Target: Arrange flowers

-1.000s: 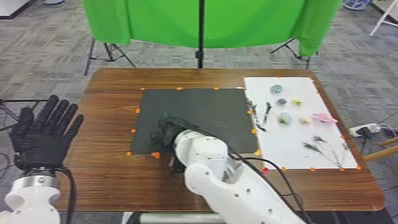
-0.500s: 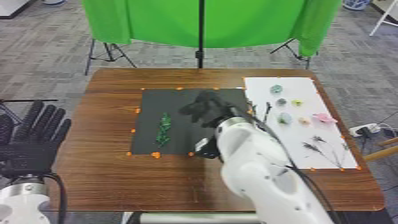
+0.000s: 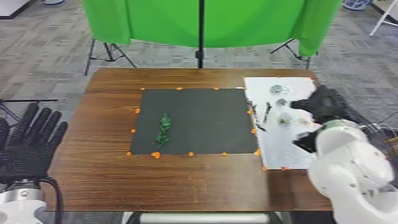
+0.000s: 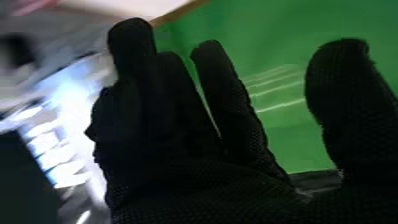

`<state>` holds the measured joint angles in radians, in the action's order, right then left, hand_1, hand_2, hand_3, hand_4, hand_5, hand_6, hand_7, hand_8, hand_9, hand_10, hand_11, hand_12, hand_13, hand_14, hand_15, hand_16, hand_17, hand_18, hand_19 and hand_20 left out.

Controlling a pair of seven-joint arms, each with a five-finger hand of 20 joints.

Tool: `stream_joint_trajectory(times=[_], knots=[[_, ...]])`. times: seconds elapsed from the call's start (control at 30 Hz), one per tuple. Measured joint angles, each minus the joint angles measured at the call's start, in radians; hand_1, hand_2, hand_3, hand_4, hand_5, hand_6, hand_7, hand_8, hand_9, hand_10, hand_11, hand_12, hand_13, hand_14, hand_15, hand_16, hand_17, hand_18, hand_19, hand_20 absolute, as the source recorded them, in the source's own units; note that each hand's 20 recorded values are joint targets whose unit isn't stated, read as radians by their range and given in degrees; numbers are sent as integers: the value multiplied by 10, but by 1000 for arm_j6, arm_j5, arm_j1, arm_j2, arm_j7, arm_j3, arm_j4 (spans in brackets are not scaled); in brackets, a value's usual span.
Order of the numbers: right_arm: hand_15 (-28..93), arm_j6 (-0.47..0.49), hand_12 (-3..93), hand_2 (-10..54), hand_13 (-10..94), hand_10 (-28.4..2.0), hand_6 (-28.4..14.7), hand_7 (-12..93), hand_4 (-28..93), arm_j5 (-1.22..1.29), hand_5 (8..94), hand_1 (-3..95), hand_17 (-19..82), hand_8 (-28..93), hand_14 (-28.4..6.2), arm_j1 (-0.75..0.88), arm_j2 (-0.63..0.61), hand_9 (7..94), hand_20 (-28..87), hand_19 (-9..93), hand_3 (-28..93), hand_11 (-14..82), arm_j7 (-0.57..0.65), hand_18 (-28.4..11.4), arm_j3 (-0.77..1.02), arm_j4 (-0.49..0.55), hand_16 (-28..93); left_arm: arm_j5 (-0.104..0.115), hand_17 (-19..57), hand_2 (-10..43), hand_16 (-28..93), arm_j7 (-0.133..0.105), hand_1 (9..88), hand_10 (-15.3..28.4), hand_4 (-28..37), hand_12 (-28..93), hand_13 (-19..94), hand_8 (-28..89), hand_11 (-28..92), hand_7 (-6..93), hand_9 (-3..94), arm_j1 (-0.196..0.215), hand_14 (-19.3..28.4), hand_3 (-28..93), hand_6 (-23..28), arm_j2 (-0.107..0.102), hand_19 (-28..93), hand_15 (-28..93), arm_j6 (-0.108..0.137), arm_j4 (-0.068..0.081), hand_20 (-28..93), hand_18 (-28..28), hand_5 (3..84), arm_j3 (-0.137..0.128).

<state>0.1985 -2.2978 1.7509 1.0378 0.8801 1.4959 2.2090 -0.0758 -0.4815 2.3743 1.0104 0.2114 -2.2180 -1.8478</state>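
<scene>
In the head view my right hand [image 3: 327, 106] is over the right part of the white sheet [image 3: 282, 145], covering some of the flowers there. In the right wrist view the same hand [image 4: 191, 150] has its fingers straight and the thumb apart, holding nothing. A green leafy sprig [image 3: 164, 131] lies upright on the left part of the dark mat [image 3: 209, 120]. On the white sheet are a pale green flower [image 3: 277, 89], a smaller greenish one [image 3: 282, 102], another pale green one [image 3: 284, 120] and dark twigs [image 3: 266, 112]. My left hand [image 3: 28, 147] is open, left of the table.
Orange markers [image 3: 156, 155] edge the mat and sheet on the brown table [image 3: 178, 185]. Behind the table hangs a green cloth [image 3: 160, 25] on a black stand [image 3: 201, 53].
My right hand has left the dark mat, where it covered the sprig, and moved right to the white sheet. The sprig has come into sight. My left hand has shifted slightly.
</scene>
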Motion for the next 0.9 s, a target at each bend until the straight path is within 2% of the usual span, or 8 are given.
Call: stream_joint_trajectory(times=[0.2, 0.43, 0.6, 0.63, 0.7, 0.77, 0.8, 0.9], knots=[[668, 53, 185, -95, 495, -240, -117, 87, -278, -35, 611, 338, 295, -85, -215, 110, -21, 537, 368, 901, 752, 169, 46, -278, 121, -49, 218, 0, -46, 123, -1, 0, 214, 128, -283, 92, 297, -84, 125, 56, 358, 10, 114, 729, 79, 3, 253, 118, 2, -6, 124, 123, 411, -5], [672, 141, 189, -95, 506, -226, -102, 103, -282, -32, 661, 380, 292, -90, -205, 192, -19, 565, 384, 891, 746, 192, 64, -274, 161, -75, 218, 0, -47, 127, -3, 2, 220, 129, -283, 92, 297, -84, 128, 59, 359, 20, 116, 729, 82, 4, 256, 124, 6, -8, 124, 123, 415, -6], [666, 156, 197, -95, 554, -203, -71, 149, -281, -34, 730, 446, 303, -85, -183, 203, -13, 636, 394, 883, 762, 224, 70, -264, 155, -104, 233, 0, -48, 128, -4, 6, 222, 131, -283, 93, 296, -85, 130, 62, 359, 24, 118, 728, 82, 6, 260, 132, 24, -14, 124, 123, 416, -6], [666, 156, 201, -95, 574, -197, -66, 161, -281, -35, 751, 477, 311, -18, -176, 202, -12, 661, 396, 884, 744, 235, 71, -260, 151, -112, 241, 0, -48, 128, -4, 7, 223, 131, -283, 93, 296, -85, 131, 62, 359, 24, 119, 728, 83, 7, 261, 133, 26, -14, 124, 123, 417, -6], [659, 145, 255, -95, 609, -183, -56, 194, -282, -48, 793, 551, 324, 69, -163, 199, -12, 715, 397, 885, 698, 233, 71, -257, 141, -127, 283, 0, -49, 128, -5, 7, 223, 131, -283, 92, 295, -85, 131, 62, 360, 25, 119, 729, 83, 8, 262, 134, 28, -15, 124, 123, 417, -5], [636, 110, 356, -95, 636, -164, -46, 217, -281, -75, 822, 588, 333, 92, -152, 193, -13, 775, 399, 887, 699, 155, 70, -254, 128, -141, 348, 0, -49, 128, -6, 8, 223, 132, -283, 92, 295, -85, 131, 62, 360, 25, 119, 729, 83, 9, 263, 135, 29, -15, 124, 123, 417, -5], [633, 87, 388, -95, 647, -160, -43, 223, -281, -88, 828, 598, 338, 101, -147, 190, -13, 797, 400, 887, 698, 129, 69, -255, 121, -150, 358, 0, -49, 128, -6, 8, 224, 131, -283, 92, 295, -85, 131, 62, 360, 25, 119, 729, 83, 10, 263, 135, 29, -15, 123, 123, 417, -4], [636, 17, 425, -95, 659, -158, -39, 237, -269, -108, 832, 587, 350, 122, -144, 187, -13, 811, 401, 896, 711, 130, 68, -257, 106, -168, 362, 0, -49, 129, -7, 8, 224, 132, -283, 92, 296, -85, 133, 62, 360, 25, 119, 728, 83, 12, 263, 137, 29, -16, 123, 123, 417, -3]])
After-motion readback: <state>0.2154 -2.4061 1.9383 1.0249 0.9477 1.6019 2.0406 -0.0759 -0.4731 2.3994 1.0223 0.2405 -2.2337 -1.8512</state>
